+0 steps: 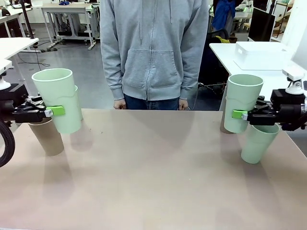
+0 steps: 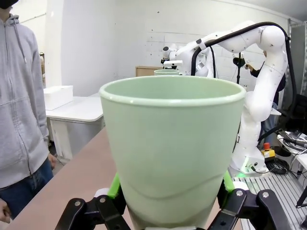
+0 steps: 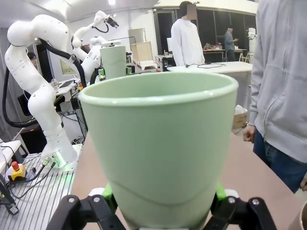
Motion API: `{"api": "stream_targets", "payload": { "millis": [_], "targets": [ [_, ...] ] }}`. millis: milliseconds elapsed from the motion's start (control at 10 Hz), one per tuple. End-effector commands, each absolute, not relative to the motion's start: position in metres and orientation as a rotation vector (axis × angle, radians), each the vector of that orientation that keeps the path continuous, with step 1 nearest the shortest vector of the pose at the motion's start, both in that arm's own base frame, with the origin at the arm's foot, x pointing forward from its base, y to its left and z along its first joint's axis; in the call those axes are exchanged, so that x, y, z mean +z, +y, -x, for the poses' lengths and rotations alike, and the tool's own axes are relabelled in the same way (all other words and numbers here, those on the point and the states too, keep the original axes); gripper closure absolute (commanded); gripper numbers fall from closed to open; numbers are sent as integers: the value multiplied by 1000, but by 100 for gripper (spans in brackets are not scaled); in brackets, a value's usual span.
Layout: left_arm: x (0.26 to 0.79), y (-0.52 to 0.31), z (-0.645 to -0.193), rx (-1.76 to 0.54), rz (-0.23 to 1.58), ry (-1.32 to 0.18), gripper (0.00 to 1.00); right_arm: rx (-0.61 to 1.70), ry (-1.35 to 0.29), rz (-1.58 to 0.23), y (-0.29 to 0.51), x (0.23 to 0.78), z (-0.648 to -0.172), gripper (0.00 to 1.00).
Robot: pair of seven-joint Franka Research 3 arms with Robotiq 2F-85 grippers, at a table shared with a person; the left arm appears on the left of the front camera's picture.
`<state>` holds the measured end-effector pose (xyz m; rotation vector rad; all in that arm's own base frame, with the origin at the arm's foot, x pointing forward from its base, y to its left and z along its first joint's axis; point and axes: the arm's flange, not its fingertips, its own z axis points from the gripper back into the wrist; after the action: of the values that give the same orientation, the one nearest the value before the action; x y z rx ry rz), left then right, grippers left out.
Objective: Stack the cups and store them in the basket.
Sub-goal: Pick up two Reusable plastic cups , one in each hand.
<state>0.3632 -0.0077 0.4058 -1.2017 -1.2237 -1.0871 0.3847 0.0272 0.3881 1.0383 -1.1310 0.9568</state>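
squeezing upright mint cups [image 1: 55, 86] [image 1: 243, 93] between jaws: left gripper [image 1: 60, 111], right gripper [image 1: 242, 115]

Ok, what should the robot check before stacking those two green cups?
1. Left gripper shut on left green cup: ok.
2. Right gripper shut on right green cup: ok.
3. Both held cups upright, mouths up: ok.
4. Person's hands back at the table's far edge: ok.
5. Gap between right gripper and standing green cup beneath it: cannot tell.
6. White basket within reach: cannot tell.
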Motion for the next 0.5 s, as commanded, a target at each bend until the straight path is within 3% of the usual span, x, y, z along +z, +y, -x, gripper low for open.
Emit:
{"api": "stream_targets", "payload": {
  "millis": [0, 200, 300, 400],
  "targets": [
    [392, -39, -299, -1094, 1166, -1227, 14, 944, -1173, -1013, 68, 356, -225, 15],
    [391, -43, -301, -1077, 1156, -1224, 14, 947, -1150, -1044, 66, 357, -223, 15],
    [404, -12, -365, -1095, 1187, -1208, 14, 963, -1123, -1047, 32, 385, -385, 15],
    [404, -12, -365, -1095, 1187, -1208, 14, 963, -1123, -1047, 32, 385, -385, 15]
  ]
}}
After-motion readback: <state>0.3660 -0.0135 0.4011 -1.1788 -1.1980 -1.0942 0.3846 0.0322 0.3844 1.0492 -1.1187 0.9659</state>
